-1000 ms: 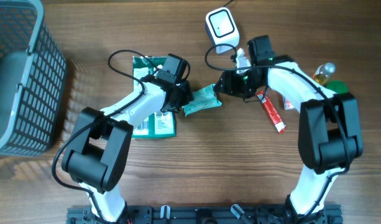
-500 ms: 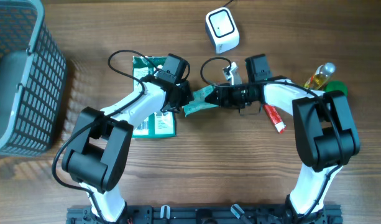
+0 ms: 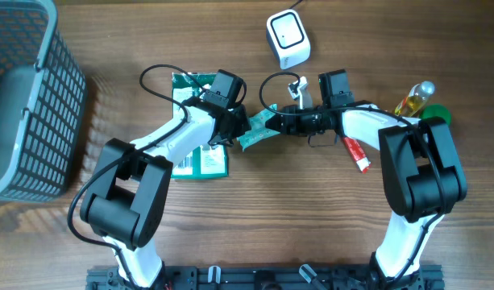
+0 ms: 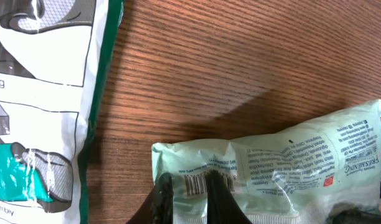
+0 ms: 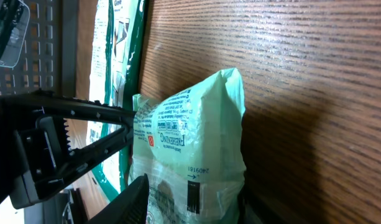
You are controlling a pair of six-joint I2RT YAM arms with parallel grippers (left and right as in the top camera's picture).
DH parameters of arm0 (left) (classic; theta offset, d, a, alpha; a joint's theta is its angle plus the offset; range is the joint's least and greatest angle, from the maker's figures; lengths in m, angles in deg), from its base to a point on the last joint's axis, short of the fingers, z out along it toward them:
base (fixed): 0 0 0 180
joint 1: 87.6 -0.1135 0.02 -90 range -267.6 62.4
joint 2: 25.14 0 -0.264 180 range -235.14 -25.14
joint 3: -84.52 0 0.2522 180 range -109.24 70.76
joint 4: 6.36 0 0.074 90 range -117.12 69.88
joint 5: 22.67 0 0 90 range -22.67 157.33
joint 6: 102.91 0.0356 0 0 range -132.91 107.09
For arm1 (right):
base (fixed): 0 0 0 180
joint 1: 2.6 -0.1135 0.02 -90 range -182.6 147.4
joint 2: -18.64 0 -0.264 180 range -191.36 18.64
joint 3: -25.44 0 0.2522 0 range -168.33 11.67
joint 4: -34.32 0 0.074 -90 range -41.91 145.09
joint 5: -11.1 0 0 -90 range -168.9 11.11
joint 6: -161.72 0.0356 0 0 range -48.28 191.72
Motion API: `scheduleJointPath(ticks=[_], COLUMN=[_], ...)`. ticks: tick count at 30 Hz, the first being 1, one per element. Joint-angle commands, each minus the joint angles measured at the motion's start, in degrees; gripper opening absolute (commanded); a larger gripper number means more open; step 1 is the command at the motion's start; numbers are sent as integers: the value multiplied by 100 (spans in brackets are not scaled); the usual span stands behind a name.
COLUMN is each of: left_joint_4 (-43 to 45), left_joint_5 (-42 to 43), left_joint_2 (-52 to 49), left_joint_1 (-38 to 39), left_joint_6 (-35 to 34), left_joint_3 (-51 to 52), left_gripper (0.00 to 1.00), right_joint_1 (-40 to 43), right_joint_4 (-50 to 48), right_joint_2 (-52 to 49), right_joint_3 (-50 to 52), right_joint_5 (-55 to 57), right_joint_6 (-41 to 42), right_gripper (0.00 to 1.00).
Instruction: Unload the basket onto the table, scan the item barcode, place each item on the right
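Wooden table, grey basket at left, white scanner at top edge. Mid-table we saw green packet lifted off wood, L gripper clamped on its end beside barcode. R gripper straddled other end; couldn't tell if gripping. Scan not done, we judged: packet well short of scanner. Vs 1 s earlier: R arm had swung in from nr scanner; packet barely moved.
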Motion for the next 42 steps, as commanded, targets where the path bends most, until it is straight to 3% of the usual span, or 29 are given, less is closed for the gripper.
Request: scheduleJointPath(ticks=[1,18,32,40,42], left_joint_4=[-44,68,-9,-610,-656], left_joint_5=[-144,-398,-400,-404,-496], left_joint_2=[-184,-179,822,879,879], left_joint_1=[11,-26,-949,-1593,-1694], left_joint_6=[-52,-48,422,1464,1506], left_joint_3=[42,39,-81,-79,-79], left_gripper=[10,4,6,7,13], right_joint_1=[-20,-20,-20,-20,-20], right_joint_4=[-44,11,-24,-24,-39], right_joint_2=[-74,-74,-74,-74,-74], right_joint_3=[31,125,122,122,122], right_joint_5=[120,494,625,623,623], right_joint_6=[-13,-17,-20,-11,-11], right_gripper=[42,15,11,11,10])
